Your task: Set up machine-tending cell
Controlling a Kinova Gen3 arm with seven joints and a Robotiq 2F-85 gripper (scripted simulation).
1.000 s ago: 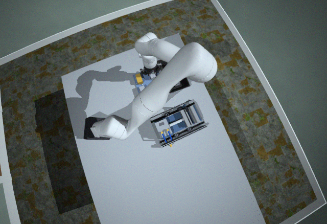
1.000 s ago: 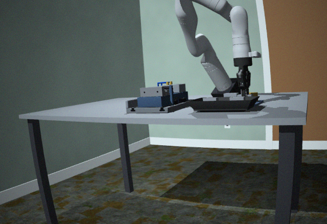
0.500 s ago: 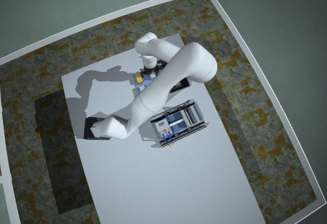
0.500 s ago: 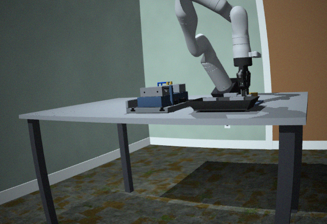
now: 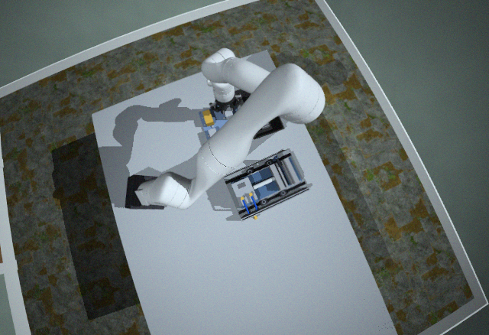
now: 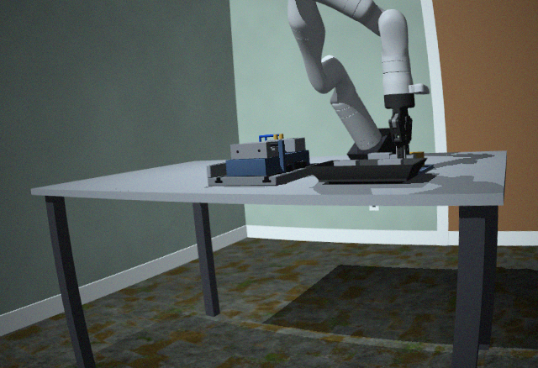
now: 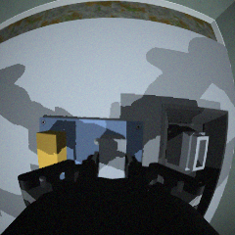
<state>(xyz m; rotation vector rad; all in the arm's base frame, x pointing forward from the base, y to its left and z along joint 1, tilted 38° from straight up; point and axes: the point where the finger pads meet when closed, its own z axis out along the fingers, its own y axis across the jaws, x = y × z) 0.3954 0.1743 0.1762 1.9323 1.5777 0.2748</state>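
Note:
My gripper [image 7: 112,159] points straight down over the blue infeed plate [image 7: 93,137] and is shut on a grey aluminium blank [image 7: 112,156], low at the plate. A brass blank [image 7: 51,148] sits on the plate's left end; it also shows in the top view [image 5: 207,117] beside the gripper [image 5: 224,106]. The dark outfeed tray lies right of the plate and holds a grey finished part [image 7: 193,152] that looks tilted. The vise [image 5: 268,184] stands apart on the table, with blue hoses [image 5: 248,203] at one end. In the side view the gripper [image 6: 400,149] reaches down behind the tray [image 6: 369,168].
My own arm [image 5: 244,125] crosses above the plate and part of the tray in the top view and hides them. The arm's base [image 5: 137,196] is at the table's left edge. The vise [image 6: 265,160] sits left of the tray in the side view.

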